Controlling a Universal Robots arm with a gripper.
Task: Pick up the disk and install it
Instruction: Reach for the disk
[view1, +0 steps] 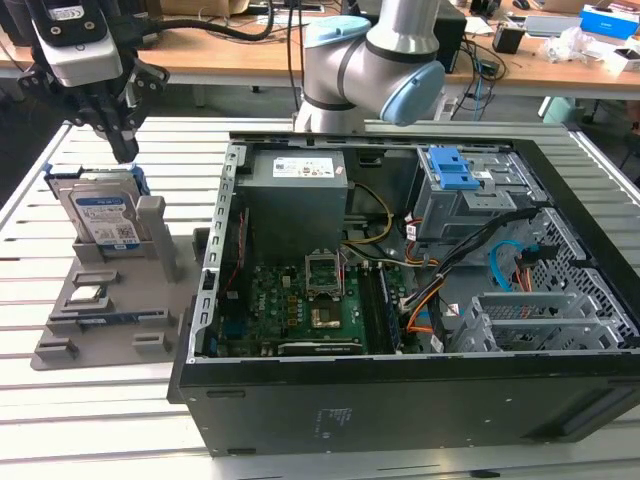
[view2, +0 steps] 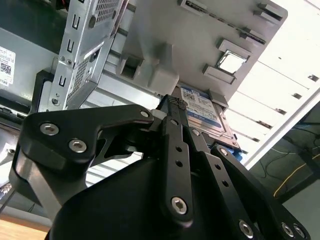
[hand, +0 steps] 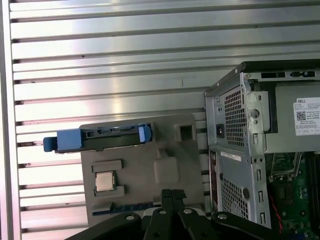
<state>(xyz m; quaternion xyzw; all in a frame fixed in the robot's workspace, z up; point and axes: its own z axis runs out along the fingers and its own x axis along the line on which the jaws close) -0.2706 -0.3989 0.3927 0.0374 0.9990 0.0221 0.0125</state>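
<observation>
The disk (view1: 100, 212) is a silver hard drive with a white-and-blue label in a blue bracket. It stands tilted in a grey holder (view1: 150, 300) on the exterior view's left. The first wrist view shows the disk (hand: 97, 139) edge-on, and the second wrist view shows its label (view2: 205, 112). My gripper (view1: 125, 150) hangs just above the disk's upper edge. Its black fingers are shut together with nothing between them, as both wrist views show (hand: 172, 195) (view2: 175, 105). It is not touching the disk.
The holder also carries a small square processor chip (view1: 88, 294) and a blue-edged memory stick (view1: 110, 318). An open computer case (view1: 215, 250) lies on the exterior view's right, with a blue-latched drive bay (view1: 450, 170) and motherboard (view1: 300, 305). All rest on a slatted metal table (view1: 90, 420).
</observation>
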